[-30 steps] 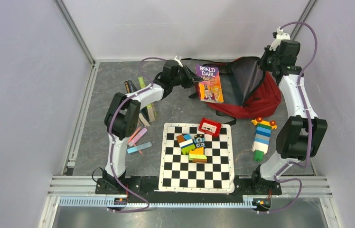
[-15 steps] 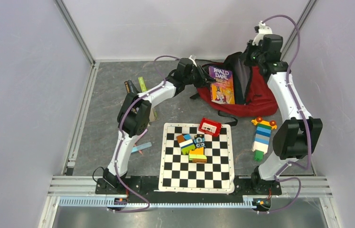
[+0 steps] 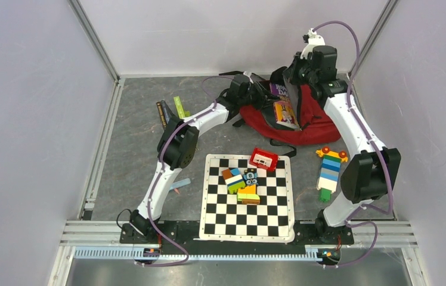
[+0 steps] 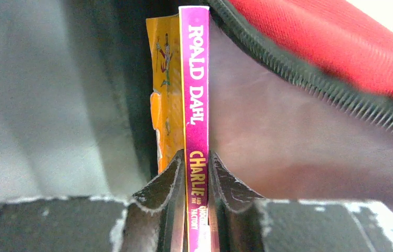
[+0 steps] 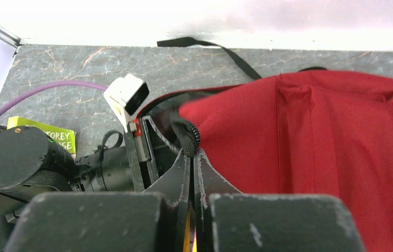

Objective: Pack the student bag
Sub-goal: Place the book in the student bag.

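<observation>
Top external: red bag held open at the back, right of centre

The student bag (image 3: 327, 126) — dark red fabric, black zipper edging, grey lining inside — lies at the back of the grey bench (image 3: 131, 119), right of centre. Its upper flap is raised. On the right wrist view, the right end effector (image 5: 191, 153) is clamped fully closed on the bag's zippered rim. The left end effector (image 4: 196, 160) pinches the spine of a purple Roald Dahl book (image 4: 194, 79) — upright on edge, partway inside the opening.

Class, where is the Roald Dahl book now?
The book sits far back, right of centre in the top view, partway inside the student bag's mouth, spine pinched by the left gripper.
</observation>
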You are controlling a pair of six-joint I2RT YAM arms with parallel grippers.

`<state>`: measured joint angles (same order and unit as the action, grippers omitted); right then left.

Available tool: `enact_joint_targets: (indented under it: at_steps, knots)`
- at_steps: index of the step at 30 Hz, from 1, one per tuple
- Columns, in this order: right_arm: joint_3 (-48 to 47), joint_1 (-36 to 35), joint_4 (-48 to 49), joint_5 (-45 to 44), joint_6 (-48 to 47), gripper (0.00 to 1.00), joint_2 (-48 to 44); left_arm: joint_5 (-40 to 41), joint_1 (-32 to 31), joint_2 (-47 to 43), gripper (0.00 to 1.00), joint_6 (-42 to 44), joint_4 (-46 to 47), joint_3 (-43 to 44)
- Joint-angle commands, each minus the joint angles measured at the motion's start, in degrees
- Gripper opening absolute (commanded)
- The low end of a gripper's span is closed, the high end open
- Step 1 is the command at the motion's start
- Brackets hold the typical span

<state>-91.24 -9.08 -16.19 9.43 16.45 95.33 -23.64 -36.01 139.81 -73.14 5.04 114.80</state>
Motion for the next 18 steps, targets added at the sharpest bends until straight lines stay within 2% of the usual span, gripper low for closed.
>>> enact_joint_targets:
  at_steps: [1, 6, 13, 18]
  knots:
    - [3.12, -0.85, 6.46, -0.95, 2.99, 0.00, -4.30, 1.77, -1.11, -0.50, 0.02, -8.02, 19.17, 1.47]
    - [4.67, -1.17, 7.35, -1.67, 3.76, 0.00, -4.82, 4.02, -2.62, 0.38, 0.02, -3.70, 20.50, -0.02]
    - [3.93, -1.62, 8.54, -1.29, 5.03, 0.00, -4.55, 8.11, -3.96, 3.48, 0.02, 0.17, 12.04, -1.06]
    - [4.08, -1.98, 8.80, -1.26, 5.51, 0.00, -4.51, 11.53, -5.65, 5.89, 0.02, 2.86, 5.23, 4.24]
